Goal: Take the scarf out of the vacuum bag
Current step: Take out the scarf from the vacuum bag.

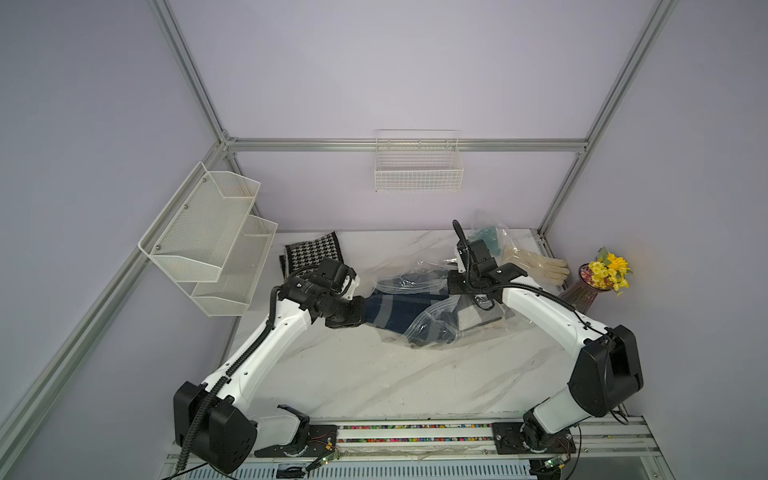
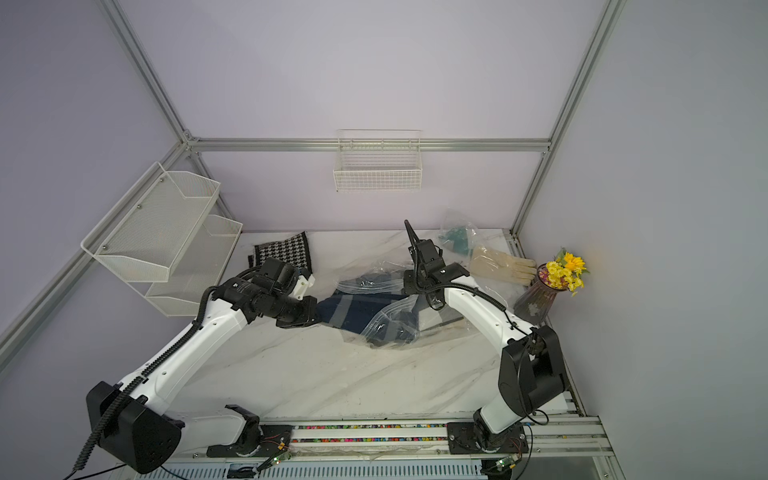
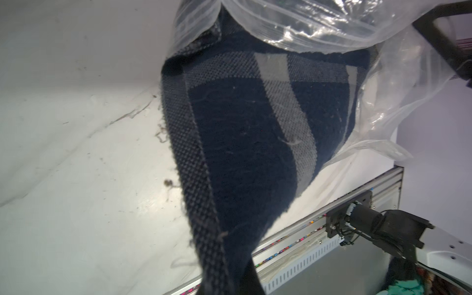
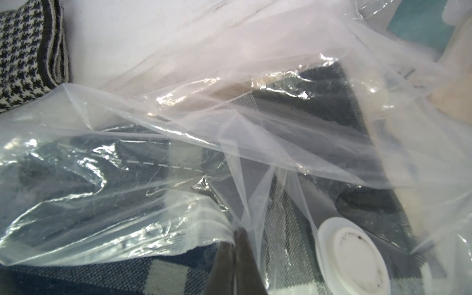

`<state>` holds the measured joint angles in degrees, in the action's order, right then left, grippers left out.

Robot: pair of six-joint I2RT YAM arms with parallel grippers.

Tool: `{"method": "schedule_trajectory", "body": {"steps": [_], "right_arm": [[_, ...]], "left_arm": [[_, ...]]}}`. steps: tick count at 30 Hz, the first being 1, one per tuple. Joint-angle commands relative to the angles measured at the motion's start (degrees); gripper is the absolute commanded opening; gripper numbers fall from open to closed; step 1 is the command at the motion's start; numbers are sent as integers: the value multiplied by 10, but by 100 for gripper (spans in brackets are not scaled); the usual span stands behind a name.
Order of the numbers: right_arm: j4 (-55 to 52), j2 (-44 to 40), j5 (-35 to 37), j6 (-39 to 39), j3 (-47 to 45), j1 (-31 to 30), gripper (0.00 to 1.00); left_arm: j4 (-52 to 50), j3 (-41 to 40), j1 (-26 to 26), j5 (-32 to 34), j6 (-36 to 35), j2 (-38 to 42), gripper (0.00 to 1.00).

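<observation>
While the left pincer (image 1: 362, 311) grips the navy-and-grey scarf (image 3: 242, 140), the right pincer (image 4: 234, 245) pinches the clear vacuum bag (image 4: 115, 217).

On the marbled white table (image 1: 374, 374) — vacuum bag (image 1: 415, 284) at centre, houndstooth cloth (image 1: 313, 251) back left, small clear bag (image 1: 492, 235) and cream glove (image 1: 536, 264) back right.

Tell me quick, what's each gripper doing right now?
Left gripper: closed, holding the scarf.
Right gripper: closed, pinching the vacuum bag.
</observation>
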<state>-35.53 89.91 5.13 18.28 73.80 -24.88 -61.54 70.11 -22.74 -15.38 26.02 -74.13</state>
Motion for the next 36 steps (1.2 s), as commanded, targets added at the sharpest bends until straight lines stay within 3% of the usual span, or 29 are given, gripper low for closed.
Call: {"method": "schedule_trajectory", "body": {"steps": [1, 13, 19, 30, 36], "right_arm": [[13, 5, 13, 9, 13, 9, 0], [13, -2, 11, 8, 12, 9, 0], [16, -2, 6, 7, 12, 9, 0], [20, -14, -4, 5, 4, 8, 0], [23, -18, -12, 5, -1, 8, 0]], "left_arm": [[-100, 34, 4, 94, -46, 17, 0], [-194, 60, 39, 240, -41, 30, 0], [-214, 92, 86, 269, -52, 15, 0], [-210, 173, 128, 319, -67, -50, 0], [-213, 229, 129, 414, -85, -125, 0]]}}
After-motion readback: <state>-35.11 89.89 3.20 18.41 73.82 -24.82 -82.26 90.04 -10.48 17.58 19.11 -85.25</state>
